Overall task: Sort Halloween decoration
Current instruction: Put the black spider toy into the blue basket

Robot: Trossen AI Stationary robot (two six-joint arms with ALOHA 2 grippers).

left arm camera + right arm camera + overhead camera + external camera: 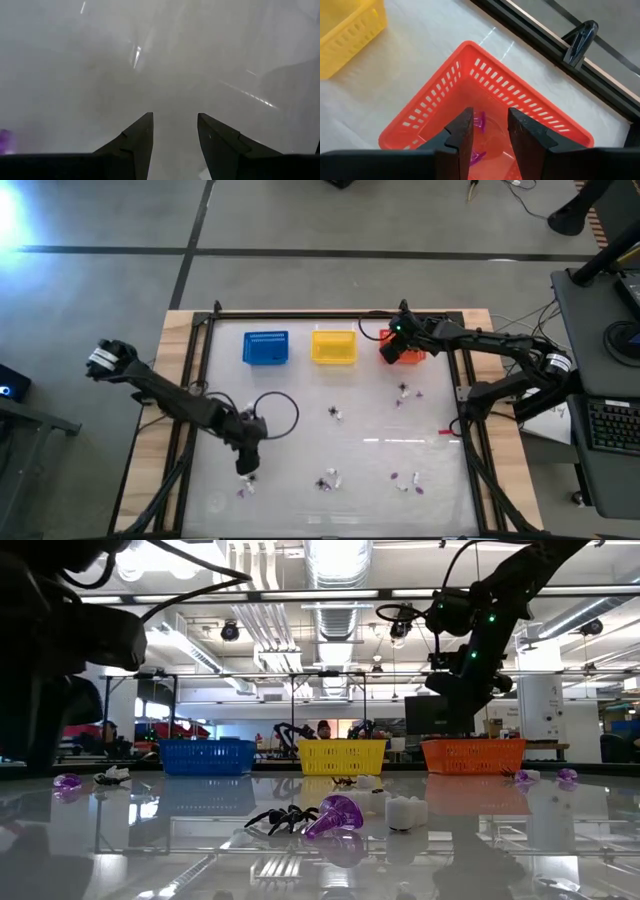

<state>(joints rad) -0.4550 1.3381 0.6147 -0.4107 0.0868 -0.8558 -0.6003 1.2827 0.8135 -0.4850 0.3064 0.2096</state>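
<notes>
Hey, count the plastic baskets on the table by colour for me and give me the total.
Blue basket: 1
Yellow basket: 1
Orange basket: 1
Total: 3

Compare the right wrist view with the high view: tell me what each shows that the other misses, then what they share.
Only the right wrist view shows purple pieces lying inside the orange basket, and the right pincer standing open above them with nothing between its fingers.

Only the high view shows the blue basket, the trinkets scattered over the table, and the left pincer low near the table's front left.

Both show the orange basket, the yellow basket beside it, and the right pincer over the orange one.
</notes>
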